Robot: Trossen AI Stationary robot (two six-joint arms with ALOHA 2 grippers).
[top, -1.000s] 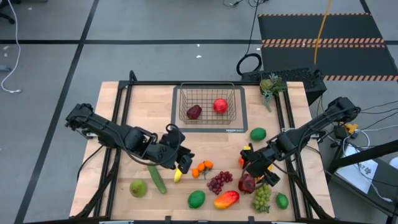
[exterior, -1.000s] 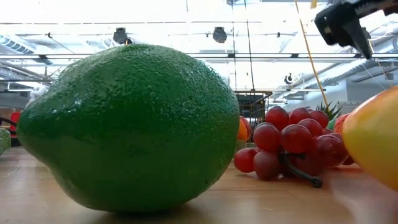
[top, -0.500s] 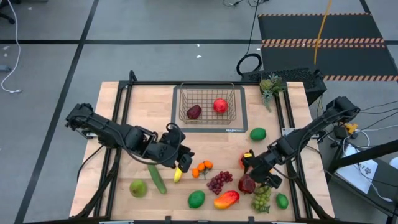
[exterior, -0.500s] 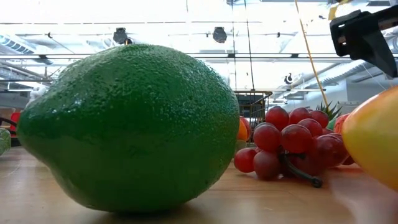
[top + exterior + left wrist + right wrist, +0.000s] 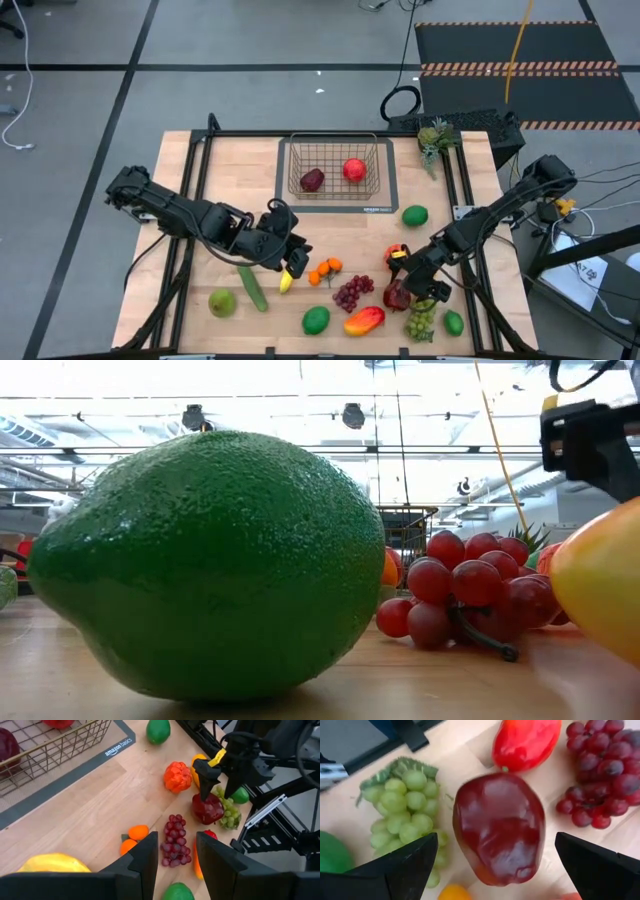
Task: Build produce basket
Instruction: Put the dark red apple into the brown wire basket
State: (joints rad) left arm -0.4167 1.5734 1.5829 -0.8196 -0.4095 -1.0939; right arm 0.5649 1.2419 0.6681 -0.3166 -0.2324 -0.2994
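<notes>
Produce lies scattered on the front half of the worktop [image 5: 215,170], and the right tool [image 5: 412,282] hangs directly above a dark red apple [image 5: 397,295] at the front right. Its two fingers [image 5: 395,870] are spread apart, one on each side of the apple, and they do not touch it. Green grapes [image 5: 421,318] lie just beside the apple on the right, and a red-and-yellow mango [image 5: 363,320] lies near its front left. Purple grapes [image 5: 352,292] are on the apple's left. An orange-red fruit [image 5: 394,254] sits just behind the right tool. A small lime [image 5: 454,322] is at the front right edge.

The left tool [image 5: 293,258] is high over the middle of the worktop, near a banana [image 5: 287,281]; its fingers [image 5: 145,862] are apart with nothing between them. Small oranges [image 5: 324,271] lie just right of the banana. A cucumber [image 5: 252,286] and a green pear [image 5: 222,301] are at the front left, and a green avocado [image 5: 316,320] is at the front centre.

The basket [image 5: 334,167] stands at the back centre on a dark mat [image 5: 337,203]. It holds a dark red fruit [image 5: 313,180] and a red apple [image 5: 354,170]. A green fruit [image 5: 414,215] lies right of the mat, and a spiky green piece [image 5: 435,136] is at the back right corner.
</notes>
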